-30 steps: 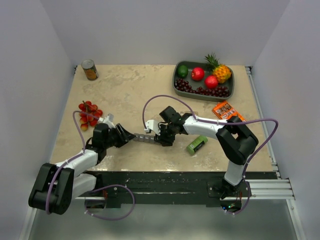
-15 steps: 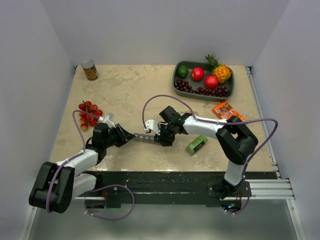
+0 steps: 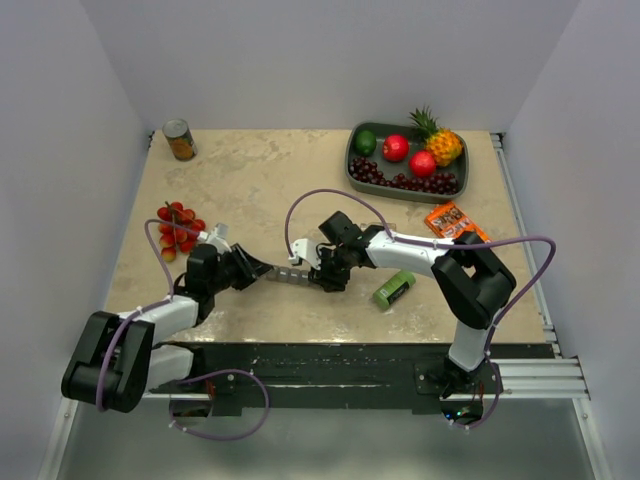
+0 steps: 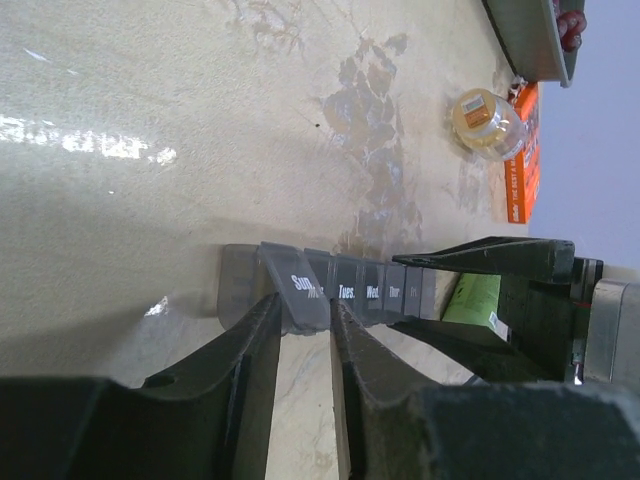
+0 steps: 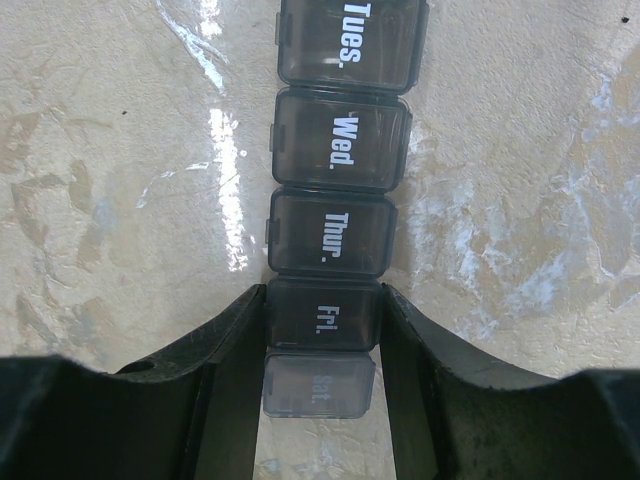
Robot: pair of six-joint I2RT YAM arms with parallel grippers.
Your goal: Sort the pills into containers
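Left tool (image 3: 266,269) points toward right tool (image 3: 315,277) (both clamped).

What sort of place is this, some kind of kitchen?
Probably a robot test booth, not a kitchen: plain white walls box in a table, a left arm and right arm are bolted at its near edge, with a pill organizer between them.

Translucent smoky-grey plastic containers (image 5: 338,150), matt black plastic right claw fingers (image 5: 225,370), glossy stone-look tabletop (image 5: 120,200).

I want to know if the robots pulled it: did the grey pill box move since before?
No. The grey pill box lies in the same spot, just as far left of the green bottle as before.
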